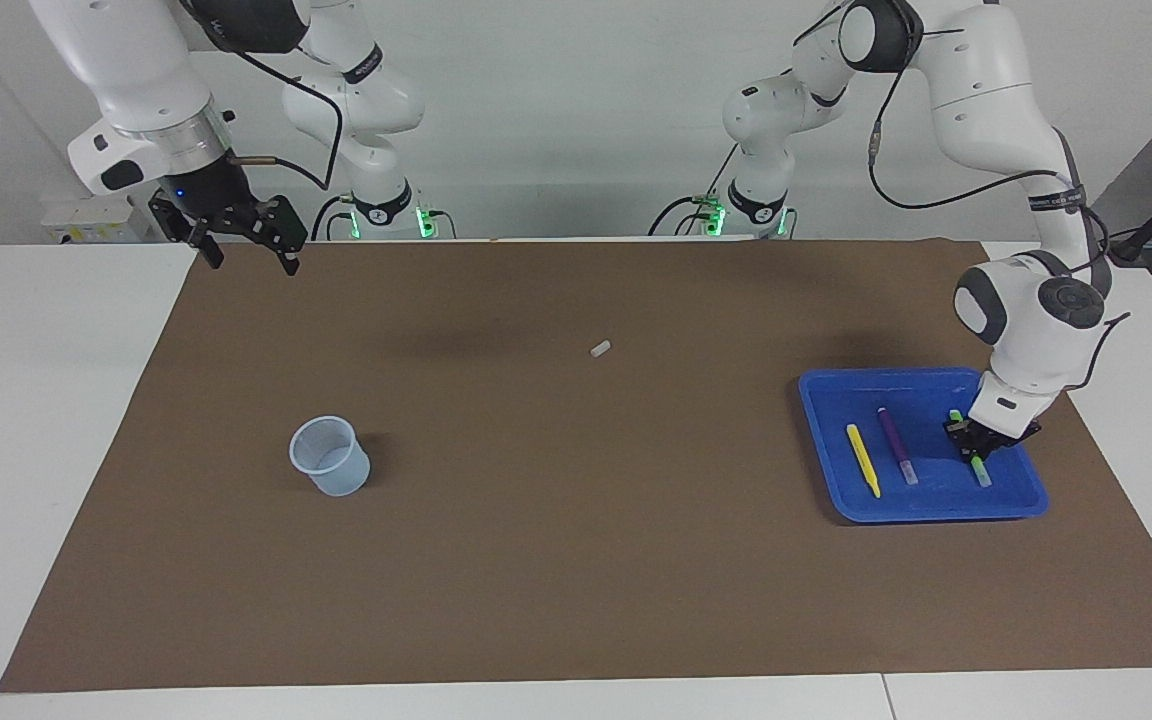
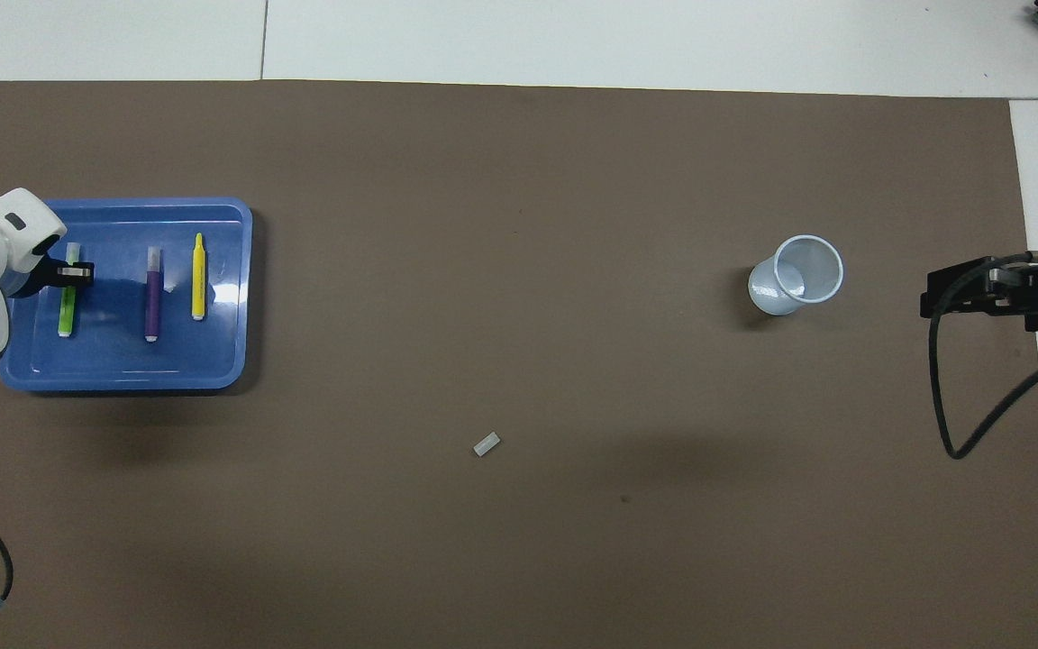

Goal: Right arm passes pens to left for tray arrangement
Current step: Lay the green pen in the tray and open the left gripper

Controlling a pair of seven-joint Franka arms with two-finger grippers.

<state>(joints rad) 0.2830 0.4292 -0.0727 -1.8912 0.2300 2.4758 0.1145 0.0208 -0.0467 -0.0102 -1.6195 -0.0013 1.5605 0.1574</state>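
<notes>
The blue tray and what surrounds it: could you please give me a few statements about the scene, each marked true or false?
1. All three pens lie in the blue tray. True: the yellow pen, purple pen and green pen are all in it.
2. The left claw is down at the green pen. True.
3. The purple pen lies between the yellow and the green. True.
4. The cup lies tipped on its side. False: it stands upright on the brown mat.
5. The right claw hangs over the tray. False: it waits, open, at the right arm's end of the table.
6. The white stub is in the cup. False: it lies alone on the mat.
</notes>
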